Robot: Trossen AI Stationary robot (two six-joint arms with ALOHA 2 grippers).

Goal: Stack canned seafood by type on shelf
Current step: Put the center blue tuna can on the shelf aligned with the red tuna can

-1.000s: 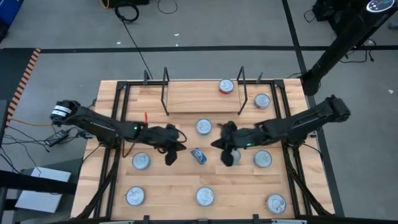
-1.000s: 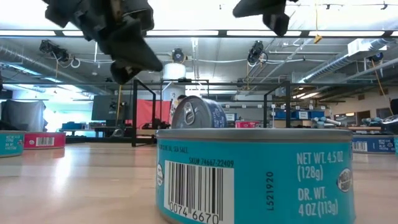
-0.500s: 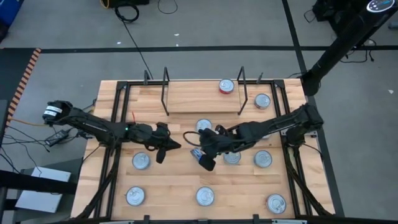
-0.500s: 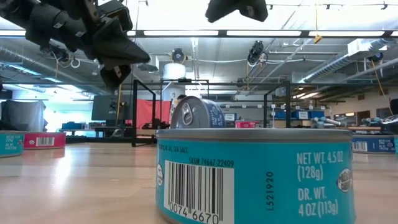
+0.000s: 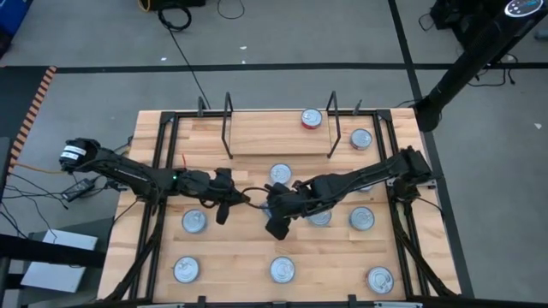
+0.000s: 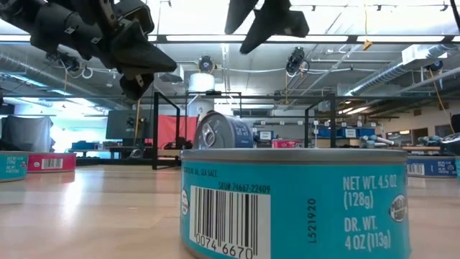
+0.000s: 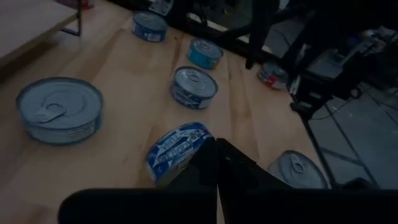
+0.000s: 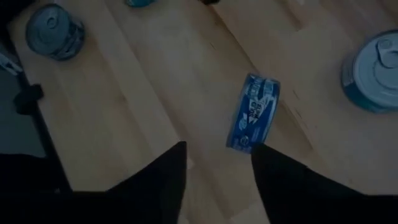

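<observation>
From above, we saw the right gripper (image 5: 276, 224) reaching over the middle of the counter (image 5: 240, 257), above a blue tin (image 5: 275, 206) resting on its edge, while the left gripper (image 5: 221, 211) waited just beside it. The shelf (image 5: 278, 133) carried one of the tins in this view; a red-labelled tin (image 5: 311, 118) lay near its back edge. We judged the step in hand to be the pickup of the tipped tin.

At counter level, that tin (image 6: 223, 132) stood tilted, its silver lid facing partly toward the camera, with both grippers hanging above.

Past the left wrist, the left jaws were shut on nothing and the tin (image 7: 177, 148) leaned on its rim, label up.

Past the right wrist, the right jaws stood parted, and the tin (image 8: 255, 112) lay just ahead of them, its label band uppermost, its flat faces turned sideways and its long side running away from them. Next, we thought, the jaws must straddle the rim and close across those faces.
</observation>
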